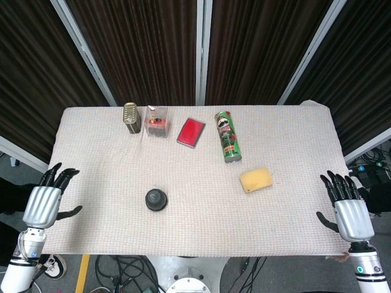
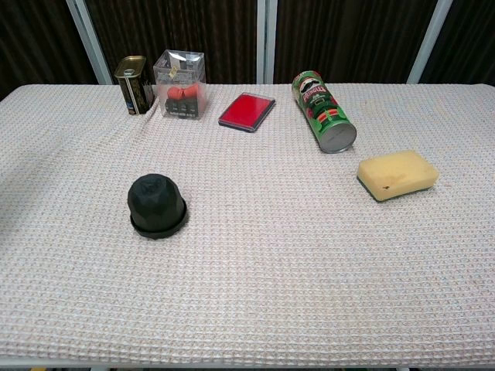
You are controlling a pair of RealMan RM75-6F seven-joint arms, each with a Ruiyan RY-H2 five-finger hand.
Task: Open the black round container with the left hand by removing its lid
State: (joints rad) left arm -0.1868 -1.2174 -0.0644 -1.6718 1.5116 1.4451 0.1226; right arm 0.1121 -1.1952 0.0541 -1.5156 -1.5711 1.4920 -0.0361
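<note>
From my chest view neither robot hand shows at all, and the surface (image 2: 255, 294) runs off the left, right and near edges. I can't read the label on the tin (image 2: 132, 83) at the far left, nor tell what sits inside the clear box (image 2: 180, 85). In the head view both arms are cut off at the bottom edge.

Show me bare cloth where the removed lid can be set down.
Free: the near strip in front of the black container, and the stretch between it and the sponge. Crowded: the far edge, from tin to chips can.
</note>
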